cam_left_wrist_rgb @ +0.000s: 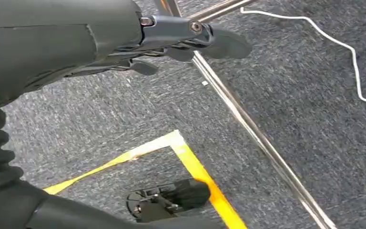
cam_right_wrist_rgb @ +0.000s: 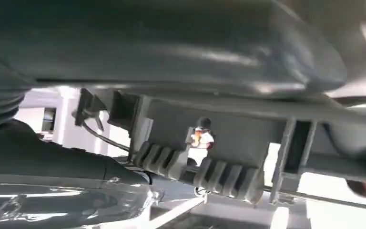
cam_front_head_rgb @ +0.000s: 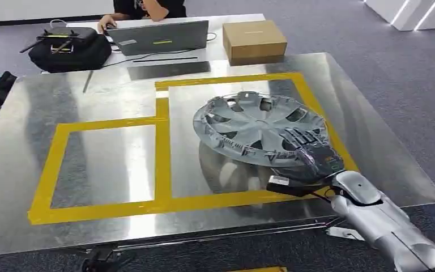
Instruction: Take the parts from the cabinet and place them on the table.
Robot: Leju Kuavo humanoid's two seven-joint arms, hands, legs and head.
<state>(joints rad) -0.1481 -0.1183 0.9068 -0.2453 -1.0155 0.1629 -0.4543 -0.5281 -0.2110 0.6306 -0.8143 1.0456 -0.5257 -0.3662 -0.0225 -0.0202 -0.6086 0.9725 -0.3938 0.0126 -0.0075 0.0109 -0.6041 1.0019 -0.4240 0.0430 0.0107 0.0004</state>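
Note:
A grey plastic hubcap (cam_front_head_rgb: 255, 124) hangs tilted just over the shiny metal table (cam_front_head_rgb: 107, 164), inside the right-hand box of yellow tape (cam_front_head_rgb: 162, 141). My right hand (cam_front_head_rgb: 312, 154) grips its near right rim, dark fingers laid over the top face. A reflection shows on the table under the hubcap. The ribbed underside of the hubcap (cam_right_wrist_rgb: 219, 143) appears very close in the right wrist view, with my right hand's fingers above it and the thumb below. My left hand (cam_left_wrist_rgb: 171, 43) hangs beside the table over the carpet, its fingers apart and holding nothing.
At the table's far edge are a cardboard box (cam_front_head_rgb: 254, 38), a laptop (cam_front_head_rgb: 161, 37) and a black bag (cam_front_head_rgb: 68, 50), with a person (cam_front_head_rgb: 147, 7) seated behind. Near my left hand run a metal table bar (cam_left_wrist_rgb: 262, 143), floor tape (cam_left_wrist_rgb: 205, 176) and a white cable (cam_left_wrist_rgb: 343, 47).

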